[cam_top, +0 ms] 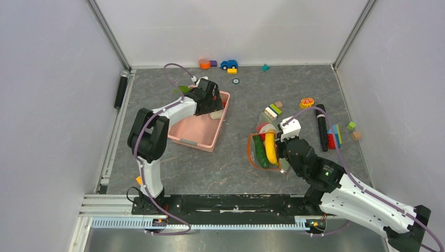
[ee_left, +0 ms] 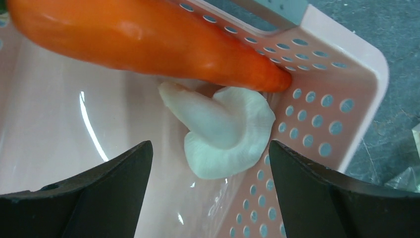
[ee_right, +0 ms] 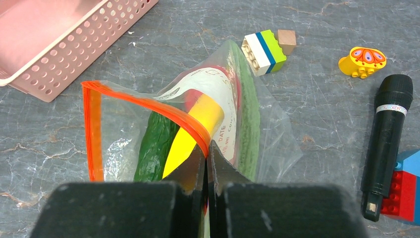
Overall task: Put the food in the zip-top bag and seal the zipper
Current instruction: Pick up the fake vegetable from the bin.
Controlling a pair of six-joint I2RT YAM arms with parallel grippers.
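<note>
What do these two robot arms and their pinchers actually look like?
Both arms are built alike: white shells on the long links and bulky black housings at the joints, each with a thin purple cable looping along it. The right arm shows a small green light on a joint. The left gripper and right gripper each have two plain matte black fingers, broad at the base, narrowing towards the tips.

Two robot arms stood at the table's near edge. One pink basket point(cam_top: 195, 131) held one orange carrot point(ee_left: 143, 37) and one white mushroom point(ee_left: 223, 131). One zip-top bag point(ee_right: 277, 144) held two green cucumbers point(ee_right: 156, 146), one yellow banana point(ee_right: 198, 124) and one red piece, barely visible. Two black microphones lay on the table, one point(cam_top: 121, 89) at the left edge, one point(cam_top: 320, 126) on the right. One blue toy car point(cam_top: 229, 64) sat near the back wall.
</note>
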